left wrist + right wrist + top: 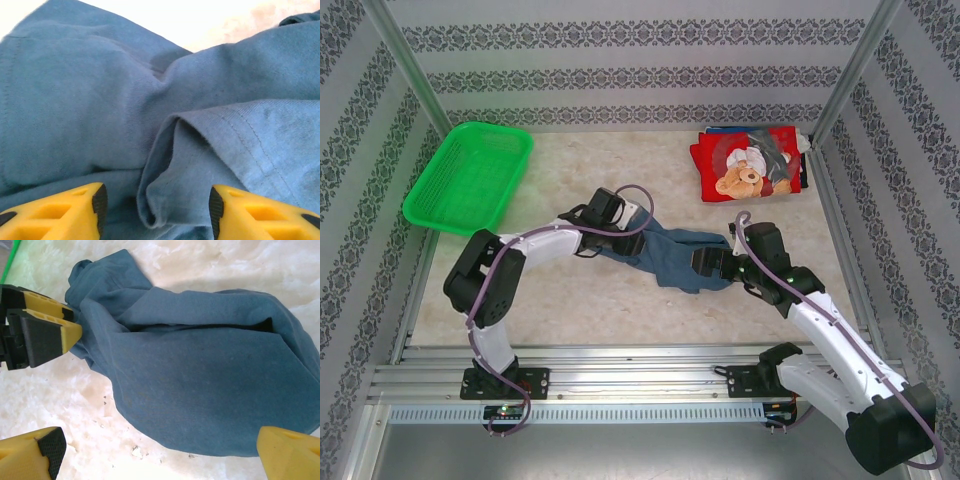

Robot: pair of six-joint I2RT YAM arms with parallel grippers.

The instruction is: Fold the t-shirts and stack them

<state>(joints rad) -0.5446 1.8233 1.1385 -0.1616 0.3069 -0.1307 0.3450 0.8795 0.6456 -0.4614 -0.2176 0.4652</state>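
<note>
My left claw (157,202) unclenched astride 1 fold of crumpled slate-blue cloth t-shirt (75,100), my right claw (160,440) spread wide over it.

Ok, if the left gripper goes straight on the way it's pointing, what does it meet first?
The raised fold of the crumpled slate-blue cloth t-shirt, lying right between the open yellow fingers of the left gripper. It looks very close, though depth is unclear.

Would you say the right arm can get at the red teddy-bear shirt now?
Probably yes: the right hand is open, holding nothing, and bare table lies between it and the red teddy-bear shirt.
</note>
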